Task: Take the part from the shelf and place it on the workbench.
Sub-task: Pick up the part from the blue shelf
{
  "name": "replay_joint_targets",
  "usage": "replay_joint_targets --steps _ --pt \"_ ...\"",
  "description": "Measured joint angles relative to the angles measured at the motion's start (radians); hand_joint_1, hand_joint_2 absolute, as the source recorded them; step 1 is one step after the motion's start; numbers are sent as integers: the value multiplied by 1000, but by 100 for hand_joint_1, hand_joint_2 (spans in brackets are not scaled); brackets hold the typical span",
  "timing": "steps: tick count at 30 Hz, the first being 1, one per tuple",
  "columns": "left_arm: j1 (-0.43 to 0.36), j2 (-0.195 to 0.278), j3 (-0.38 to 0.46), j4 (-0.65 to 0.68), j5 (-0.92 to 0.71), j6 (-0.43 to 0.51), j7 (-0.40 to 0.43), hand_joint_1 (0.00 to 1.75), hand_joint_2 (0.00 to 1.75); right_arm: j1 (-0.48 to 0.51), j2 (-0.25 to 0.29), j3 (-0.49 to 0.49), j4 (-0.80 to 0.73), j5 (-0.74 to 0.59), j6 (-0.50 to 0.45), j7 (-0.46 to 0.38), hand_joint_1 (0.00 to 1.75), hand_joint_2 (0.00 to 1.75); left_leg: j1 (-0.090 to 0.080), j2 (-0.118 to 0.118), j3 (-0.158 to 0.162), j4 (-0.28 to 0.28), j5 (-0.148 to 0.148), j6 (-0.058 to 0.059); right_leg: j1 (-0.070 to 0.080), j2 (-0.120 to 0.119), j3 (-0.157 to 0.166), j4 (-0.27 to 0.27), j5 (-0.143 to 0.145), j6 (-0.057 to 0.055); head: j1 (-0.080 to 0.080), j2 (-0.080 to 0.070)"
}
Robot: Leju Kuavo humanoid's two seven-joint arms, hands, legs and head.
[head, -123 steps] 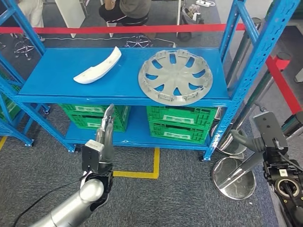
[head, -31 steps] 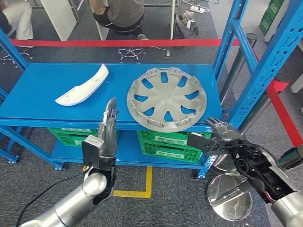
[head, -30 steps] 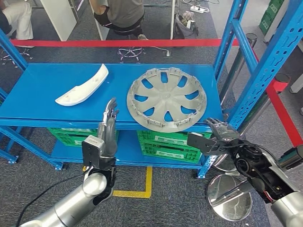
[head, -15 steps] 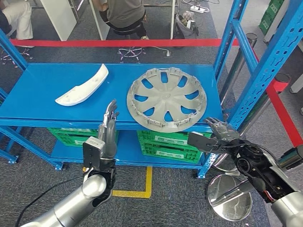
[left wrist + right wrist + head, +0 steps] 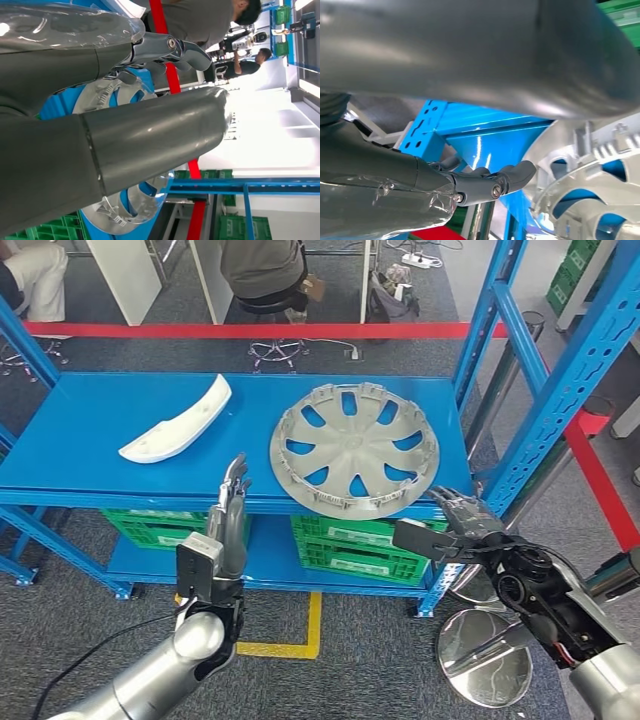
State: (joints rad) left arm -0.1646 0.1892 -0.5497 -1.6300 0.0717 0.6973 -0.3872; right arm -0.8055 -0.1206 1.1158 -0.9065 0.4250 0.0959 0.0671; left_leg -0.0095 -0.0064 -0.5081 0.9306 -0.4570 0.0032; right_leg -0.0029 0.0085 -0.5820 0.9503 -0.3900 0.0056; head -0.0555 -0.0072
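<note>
Hubcap (image 5: 355,449) is lying flat, overhanging the shelf (image 5: 90,440) edge; left hand (image 5: 230,510) and right hand (image 5: 460,520) are flanking it, fingers apart, presumably for a two-sided grasp.

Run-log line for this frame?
phase: reach | left hand: open, in front of shelf edge | right hand: open, by hubcap rim | hubcap: on shelf

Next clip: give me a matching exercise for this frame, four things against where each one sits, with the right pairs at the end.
Things:
1. hubcap
2. white trim piece
3. green crates
4. left hand

Places:
A. lower shelf
B. top shelf, left part
C. top shelf, right part
D. raised in front of the shelf edge

Pairs: 1-C, 2-B, 3-A, 4-D
</note>
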Motion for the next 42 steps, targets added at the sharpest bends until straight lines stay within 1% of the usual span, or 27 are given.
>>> replay_joint_targets --steps 3,4,5,7,9,10,12,13,14,16,17,19,21,23,24,25,27,28,29,31,33,35,37,39,40,41,42 --pt "1 0 0 0 -2 0 0 0 0 -1 2 -1 -3 0 0 -1 0 0 6 2 5 -11 8 11 1 -1 -5 1 -3 9 0 0" --pt "1 0 0 -1 -2 0 0 0 0 -4 2 -1 -5 0 0 -2 0 0 10 2 8 -17 12 15 1 -1 -16 22 -16 13 2 0" --pt "1 0 0 -1 -2 0 0 0 0 -6 2 -2 -6 0 0 -2 0 0 15 2 11 -23 15 18 0 -2 -34 59 -37 16 5 0" --pt "3 0 0 -1 -2 0 0 0 0 -9 2 -2 -6 -1 0 -2 0 0 16 -2 12 -24 15 19 -5 -3 -99 202 -98 23 9 0" --pt "6 0 0 -1 -2 0 0 0 0 -6 2 -1 -6 -2 1 -2 0 0 18 -11 14 -23 13 17 -13 -3 -150 307 -123 31 9 0" --pt "7 0 0 -1 -2 0 0 0 0 -5 2 0 -6 -2 1 -2 0 0 20 -19 16 -22 10 14 -16 -3 -148 298 -106 34 9 0" --pt "8 0 0 -1 -2 0 0 0 0 -6 2 0 -7 -3 1 -2 0 0 27 -39 22 -15 1 2 -24 10 -88 171 -34 39 9 0" --pt "8 -1 0 -1 -2 0 0 0 0 -7 2 0 -7 -3 1 -2 0 0 30 -48 21 -10 -5 -5 -27 29 -51 104 -9 41 11 0" --pt "7 -1 0 -1 -2 0 0 0 0 -9 2 0 -8 -3 2 -2 0 0 32 -57 17 -4 -8 -12 -29 46 -24 52 0 40 14 0" --pt "7 -1 0 -1 -2 0 0 0 0 -10 2 0 -8 -3 2 -2 0 0 37 -73 2 2 -7 -25 -26 62 -6 26 -12 31 17 0" --pt "7 0 0 -1 -2 0 0 0 0 -10 4 0 -9 -3 2 -2 0 0 39 -82 -3 2 -6 -32 -25 53 -6 22 -17 24 17 0" --pt "7 0 1 -2 -3 0 0 0 0 -11 8 -2 -10 -3 2 -1 0 0 40 -60 -13 20 -17 -43 -26 33 1 18 -20 8 15 0" --pt "6 2 1 -2 -3 0 0 0 0 -14 9 -4 -11 -3 1 -1 0 0 37 -17 -67 119 -58 -49 -25 13 8 13 -23 -4 8 0" --pt "6 2 1 -3 -3 0 0 0 0 -13 9 -4 -11 -3 2 -2 0 0 36 -3 -159 266 -104 -52 -20 -8 10 12 -27 -11 1 0" --pt "7 2 1 -3 -3 0 0 0 0 -11 9 -4 -11 -3 2 -2 0 0 36 -2 -193 310 -107 -51 -18 -19 11 12 -29 -13 -2 0" --pt "8 3 1 -3 -3 0 0 0 0 -9 9 -4 -11 -3 2 -2 0 0 36 -1 -207 313 -88 -49 -15 -30 13 12 -32 -15 -3 0" --pt "8 4 1 -3 -3 0 0 0 0 -10 9 -4 -12 -3 2 -2 0 0 31 12 -169 202 -5 -38 -11 -51 22 12 -38 -15 -8 0" --pt "8 4 1 -3 -3 0 0 0 0 -11 9 -4 -13 -3 2 -2 0 0 24 35 -135 124 32 -31 -7 -60 27 12 -41 -13 -9 0" --pt "7 4 1 -3 -3 0 0 0 0 -13 10 -4 -14 -3 2 -2 0 0 17 53 -108 64 56 -23 -5 -67 30 12 -45 -10 -10 0" --pt "6 4 1 -3 -3 0 0 0 0 -15 10 -4 -14 -3 2 -2 0 0 6 67 -89 16 64 -14 0 -84 35 10 -50 -2 -9 0" --pt "6 5 1 -4 -3 0 0 0 0 -16 11 -4 -15 -3 2 -3 0 0 9 43 -88 11 67 -7 -1 -98 38 9 -57 8 -7 0" --pt "5 4 1 -4 -2 0 -1 0 0 -19 13 -5 -16 -4 2 -4 0 0 16 23 -84 6 71 2 -5 -72 22 51 -88 17 -2 0" --pt "4 2 1 -4 0 0 -2 0 0 -21 13 -6 -16 -5 2 -6 0 0 19 3 -81 4 72 7 -8 -28 -35 180 -152 23 6 0" --pt "5 1 1 -4 1 0 -3 0 0 -19 13 -6 -16 -6 3 -7 0 0 18 -20 -80 4 72 8 -8 -15 -101 310 -194 26 9 0" --pt "5 0 1 -3 2 0 -3 0 0 -17 13 -6 -16 -6 3 -8 0 0 18 -34 -79 5 72 8 -8 -13 -114 328 -187 25 10 0" --pt "5 0 1 -3 2 0 -3 0 0 -16 13 -6 -16 -7 3 -8 0 0 18 -49 -78 5 72 8 -8 -10 -107 303 -160 23 10 0" --pt "5 0 1 -3 2 0 -3 0 0 -17 13 -6 -16 -7 3 -8 0 0 18 -63 -75 5 71 7 -8 -3 -81 238 -118 19 10 0"
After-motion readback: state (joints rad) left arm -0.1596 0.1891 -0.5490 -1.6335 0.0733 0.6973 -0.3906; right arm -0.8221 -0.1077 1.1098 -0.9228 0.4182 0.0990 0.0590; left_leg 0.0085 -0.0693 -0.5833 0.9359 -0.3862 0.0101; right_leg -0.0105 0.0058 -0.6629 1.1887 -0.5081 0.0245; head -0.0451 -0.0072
